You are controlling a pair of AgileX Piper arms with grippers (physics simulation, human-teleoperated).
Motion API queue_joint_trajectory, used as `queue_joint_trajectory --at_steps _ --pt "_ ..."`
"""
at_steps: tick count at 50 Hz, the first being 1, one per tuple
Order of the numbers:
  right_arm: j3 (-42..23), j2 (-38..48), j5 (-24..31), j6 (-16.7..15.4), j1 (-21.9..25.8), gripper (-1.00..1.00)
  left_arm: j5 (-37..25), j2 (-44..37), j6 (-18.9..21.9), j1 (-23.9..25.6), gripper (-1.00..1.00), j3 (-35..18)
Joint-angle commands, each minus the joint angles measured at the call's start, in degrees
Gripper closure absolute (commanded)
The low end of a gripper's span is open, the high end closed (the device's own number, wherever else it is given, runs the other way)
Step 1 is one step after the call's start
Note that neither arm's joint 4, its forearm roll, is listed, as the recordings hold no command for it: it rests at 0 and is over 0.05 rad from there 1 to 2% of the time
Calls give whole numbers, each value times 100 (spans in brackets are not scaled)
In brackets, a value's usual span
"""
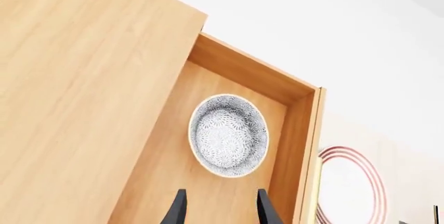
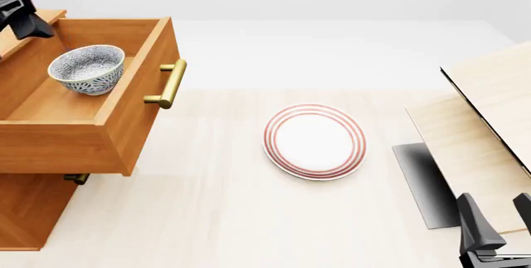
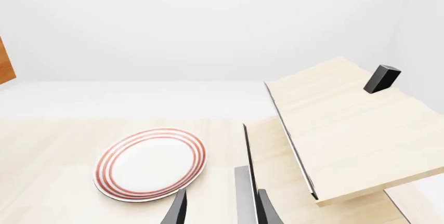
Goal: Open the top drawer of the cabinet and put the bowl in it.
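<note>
The cabinet [image 2: 29, 212] stands at the table's left with its top drawer [image 2: 58, 147] pulled out, brass handle [image 2: 168, 84] facing the middle. The speckled bowl [image 2: 87, 69] sits upright on the drawer floor. In the left wrist view the bowl [image 1: 229, 134] lies inside the drawer walls [image 1: 243, 68], ahead of my left gripper [image 1: 222, 206], which is open, empty and apart from it. That left gripper [image 2: 21, 16] hovers over the cabinet's back left. My right gripper [image 2: 498, 215] is open and empty at the front right.
A white plate with red rings [image 2: 315, 140] lies mid-table, also seen as the plate [image 3: 151, 162] ahead of my right gripper [image 3: 220, 206]. Pale wood boards [image 2: 489, 119] slope up at the right, with a small black block [image 3: 381, 78] on them. A lower drawer's handle [image 2: 76, 178] peeks out under the open drawer.
</note>
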State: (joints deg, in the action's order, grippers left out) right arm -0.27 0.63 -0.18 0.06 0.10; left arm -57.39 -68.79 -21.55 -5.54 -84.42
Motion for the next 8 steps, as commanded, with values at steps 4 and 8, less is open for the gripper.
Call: queue_joint_trajectory --at_steps 4,8 --pt "4 -11 5 -1 -5 -100 -310 351 53 78 -100 -87" --pt "4 -10 5 1 -4 -100 -430 471 82 78 -100 -136"
